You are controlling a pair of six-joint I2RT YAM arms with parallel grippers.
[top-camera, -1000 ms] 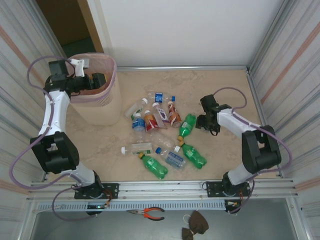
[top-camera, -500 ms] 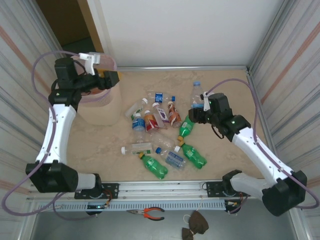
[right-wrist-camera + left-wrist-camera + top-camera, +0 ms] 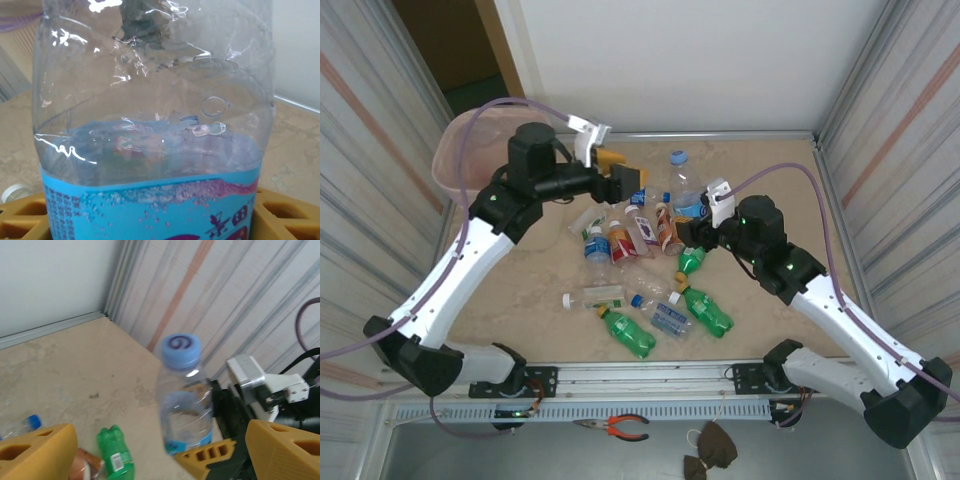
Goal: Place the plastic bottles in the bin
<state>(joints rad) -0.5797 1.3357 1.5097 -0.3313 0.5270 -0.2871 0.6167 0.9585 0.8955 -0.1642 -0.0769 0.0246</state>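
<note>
My right gripper is shut on a clear plastic bottle with a blue cap and blue label, holding it upright above the table. In the right wrist view that bottle sits between the yellow fingers. My left gripper hangs open over the table's back, just left of the held bottle, with nothing between its fingers. More plastic bottles lie in a loose pile mid-table, among them green ones and clear ones. The pale pink bin stands at the back left, partly behind my left arm.
A green bottle lies on the table below my right gripper. Striped walls close in the table on both sides, and a metal rail runs along the front. Pliers lie below the rail.
My left arm has swung from the bin rightward over the table with its jaws wider. My right arm has lifted the clear bottle off the table and carried it back and leftward.
</note>
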